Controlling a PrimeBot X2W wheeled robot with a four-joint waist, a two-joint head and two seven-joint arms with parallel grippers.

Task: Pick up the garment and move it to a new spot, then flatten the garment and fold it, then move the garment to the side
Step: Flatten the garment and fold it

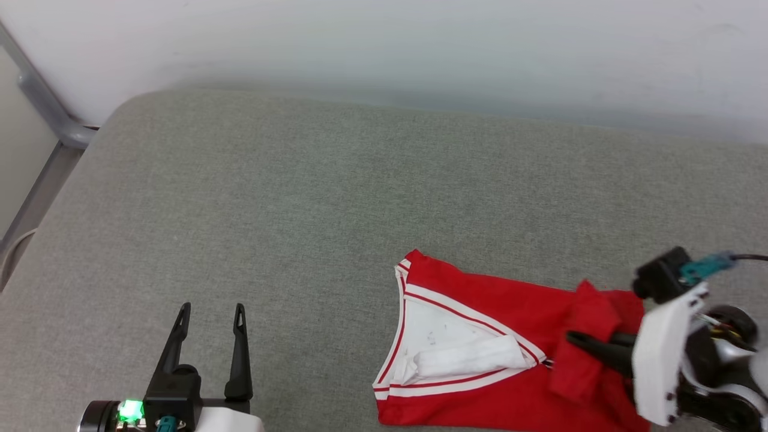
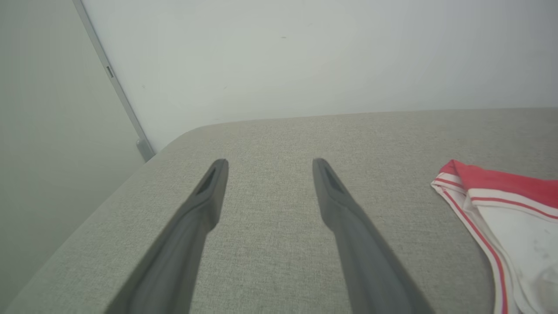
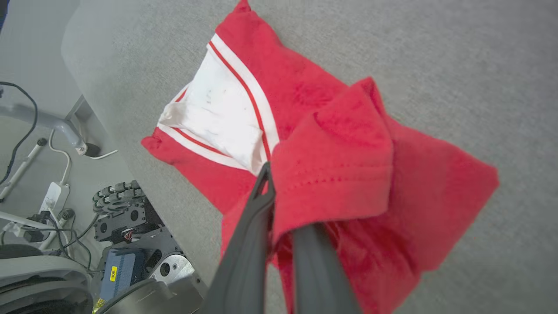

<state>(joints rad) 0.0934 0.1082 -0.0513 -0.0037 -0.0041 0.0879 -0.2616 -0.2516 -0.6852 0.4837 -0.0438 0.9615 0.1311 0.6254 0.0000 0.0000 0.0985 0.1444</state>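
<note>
The garment (image 1: 480,336), a red shirt with white panels and red-and-white striped trim, lies partly folded on the grey cushion near its front right edge. My right gripper (image 1: 579,343) is shut on a raised red flap of the garment (image 3: 340,174), which drapes over the right finger and hides its tip. Far to the left, my left gripper (image 1: 211,312) stands open over bare cushion with nothing between its fingers (image 2: 335,187). The garment's striped corner (image 2: 488,205) lies to the right of those fingers.
The grey fabric cushion (image 1: 300,198) runs back to a pale wall. A grey metal frame (image 1: 48,114) stands off its far left corner. Off the cushion's near edge sit the robot's base with wheels (image 3: 117,205) and cables on the floor.
</note>
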